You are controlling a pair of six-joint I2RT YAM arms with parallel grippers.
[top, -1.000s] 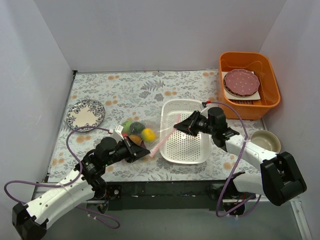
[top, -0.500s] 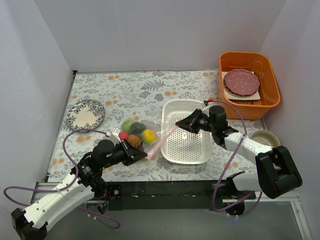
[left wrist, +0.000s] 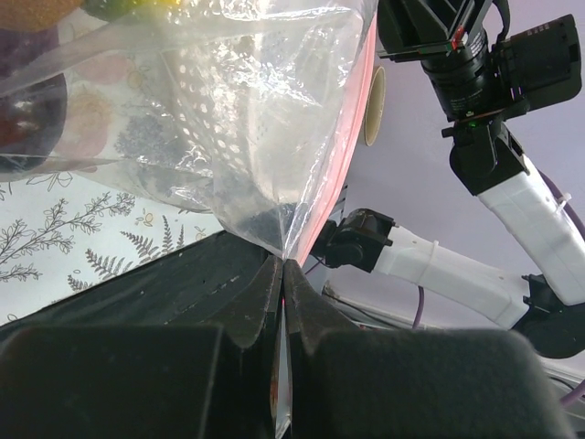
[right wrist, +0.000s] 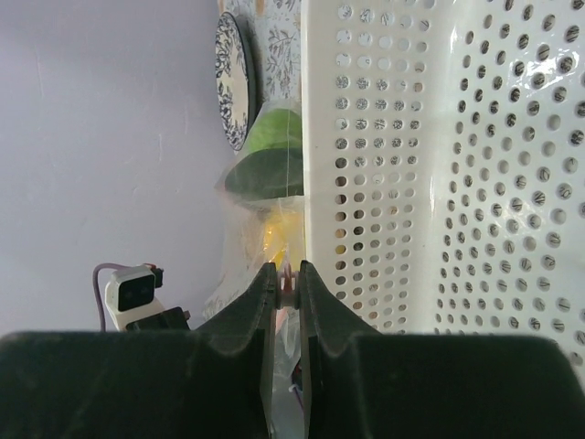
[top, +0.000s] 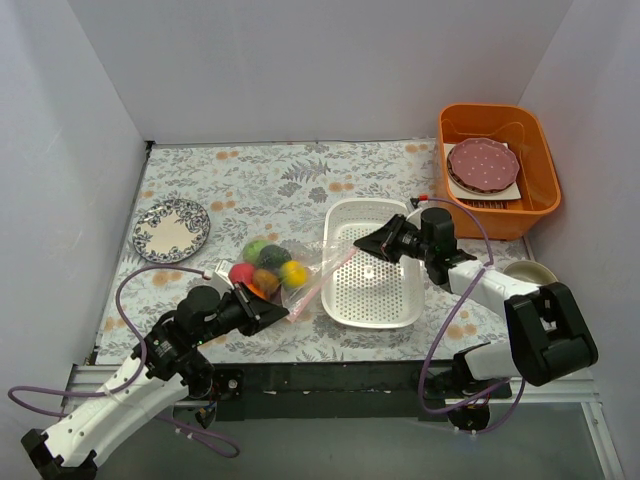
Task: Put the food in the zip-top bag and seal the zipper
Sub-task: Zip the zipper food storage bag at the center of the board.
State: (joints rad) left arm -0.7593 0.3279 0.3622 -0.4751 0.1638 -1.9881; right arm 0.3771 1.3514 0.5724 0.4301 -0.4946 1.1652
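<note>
The zip-top bag [top: 285, 268] lies on the table left of the white basket. Inside it are the food pieces: a red ball [top: 240, 272], a yellow lemon [top: 293, 273], a light-green ball [top: 255, 248], the dark-green avocado [top: 273, 256] and an orange [top: 266, 281]. The pink zipper [top: 328, 275] runs taut between both grippers. My left gripper [top: 278, 312] is shut on the bag's near corner [left wrist: 283, 261]. My right gripper [top: 358, 247] is shut on the zipper's far end [right wrist: 289, 279], over the basket's left rim. The kiwi and eggplant are not clearly visible.
The white perforated basket [top: 372, 205] stands right of the bag, under my right gripper. An orange bin [top: 545, 190] with plates [top: 483, 165] is at the back right. A patterned plate [top: 171, 227] lies at the left, and a bowl [top: 527, 272] at the right.
My left gripper has pulled back toward the near left with the bag corner. The bag and food stayed about where they were. My right gripper shifted slightly back and right, and the zipper is stretched longer.
</note>
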